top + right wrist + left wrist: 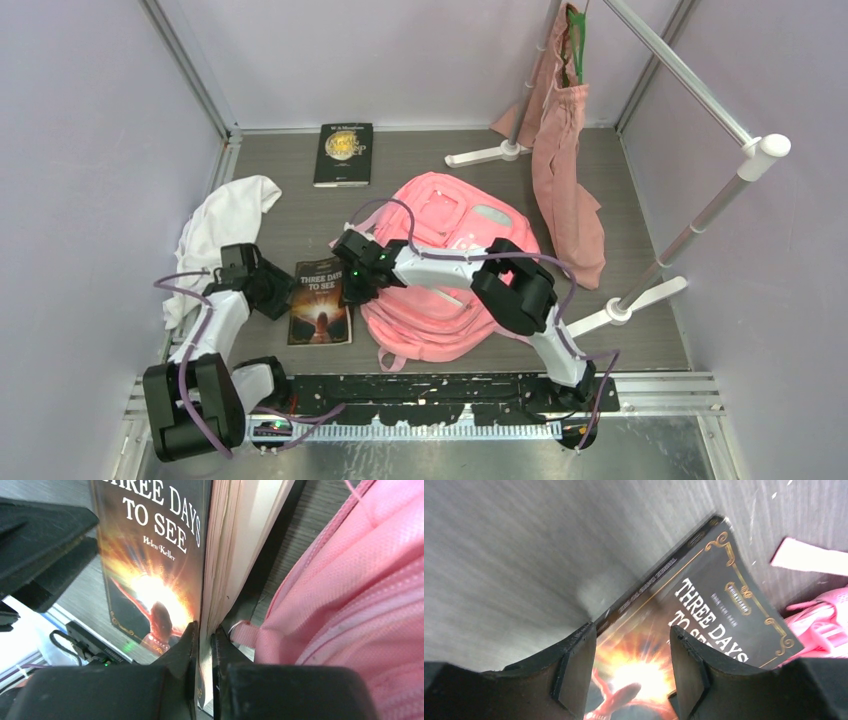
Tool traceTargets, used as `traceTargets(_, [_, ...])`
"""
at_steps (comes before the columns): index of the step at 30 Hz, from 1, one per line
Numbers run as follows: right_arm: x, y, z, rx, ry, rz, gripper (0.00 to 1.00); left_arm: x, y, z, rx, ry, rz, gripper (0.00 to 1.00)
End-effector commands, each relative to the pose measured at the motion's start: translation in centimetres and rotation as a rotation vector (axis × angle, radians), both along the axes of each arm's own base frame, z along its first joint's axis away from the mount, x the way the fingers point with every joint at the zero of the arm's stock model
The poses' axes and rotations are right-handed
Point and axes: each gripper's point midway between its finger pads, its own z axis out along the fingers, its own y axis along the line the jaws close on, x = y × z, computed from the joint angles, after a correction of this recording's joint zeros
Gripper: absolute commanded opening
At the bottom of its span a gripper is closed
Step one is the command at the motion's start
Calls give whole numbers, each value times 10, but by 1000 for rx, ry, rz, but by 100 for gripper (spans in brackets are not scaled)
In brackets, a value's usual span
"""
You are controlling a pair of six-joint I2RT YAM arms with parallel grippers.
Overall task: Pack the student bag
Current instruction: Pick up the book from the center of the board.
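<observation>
Right gripper [202, 632] clamps the book's [150, 555] edge; left gripper [631, 647] hangs parted over it. Bag [445, 205] lies just beside, apparently nothing packed; second book [344, 153] untouched.

This is a robot lab. Plain purple walls [90, 150] and metal poles [190, 70] stand around the bench [430, 170] with 2 robot arms [440, 268].

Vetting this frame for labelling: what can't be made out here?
Top view: pink backpack opening, under the right arm.
Top view: far book title, too small.
Left wrist: Three Days to See book lower cover, behind left pincer.
Right wrist: whether right pincer grips cover or pages, hidden by its fingers.
</observation>
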Motion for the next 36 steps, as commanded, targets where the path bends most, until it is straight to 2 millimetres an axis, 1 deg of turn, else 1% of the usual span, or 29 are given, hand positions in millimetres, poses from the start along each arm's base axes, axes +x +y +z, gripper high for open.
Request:
traceTargets(1, [5, 18, 77, 203, -108, 32, 1, -18, -2, 33, 40, 19, -62, 58])
traceTargets(2, [6, 18, 94, 236, -133, 42, 1, -13, 4, 53, 82, -27, -61, 59])
traceTargets(5, [10, 11, 150, 318, -230, 60, 1, -8, 17, 104, 184, -150, -53, 63])
traceTargets(8, [15, -6, 204, 411, -298, 51, 1, -6, 20, 148, 233, -252, -69, 70])
traceTargets(9, [20, -15, 220, 443, -314, 37, 1, -5, 18, 162, 240, -283, -86, 74])
traceTargets(10, [23, -27, 237, 471, -331, 22, 1, -5, 15, 174, 243, -314, -109, 77])
traceTargets(12, [26, -52, 263, 508, -373, -10, 1, -3, 6, 197, 237, -387, -167, 82])
traceTargets(15, [30, -101, 303, 528, -464, -77, 1, -1, -8, 221, 207, -482, -237, 86])
traceTargets(16, [29, -122, 321, 529, -514, -111, 1, 0, -12, 227, 197, -507, -253, 87])
traceTargets(18, [28, -157, 339, 499, -587, -174, 1, 3, -20, 237, 169, -552, -284, 88])
traceTargets(20, [24, -186, 351, 470, -633, -229, 1, 8, -32, 243, 122, -600, -327, 88])
traceTargets(22, [18, -209, 357, 446, -645, -281, 1, 13, -43, 244, 69, -644, -370, 89])
traceTargets(23, [16, -217, 358, 441, -641, -304, 1, 14, -47, 239, 38, -649, -385, 89])
traceTargets(26, [14, -229, 347, 428, -591, -378, 1, 17, -58, 226, -44, -655, -407, 89])
traceTargets(28, [18, -227, 327, 400, -546, -414, 1, 15, -65, 218, -88, -651, -412, 89])
traceTargets(30, [23, -219, 304, 382, -494, -440, 1, 14, -65, 202, -85, -628, -399, 89])
traceTargets(32, [28, -205, 284, 398, -436, -454, 1, 10, -65, 177, -80, -569, -383, 89])
traceTargets(33, [32, -197, 266, 391, -399, -465, 1, 7, -68, 168, -93, -546, -387, 89])
traceTargets(36, [46, -180, 232, 366, -309, -488, 1, -2, -82, 149, -142, -512, -390, 91])
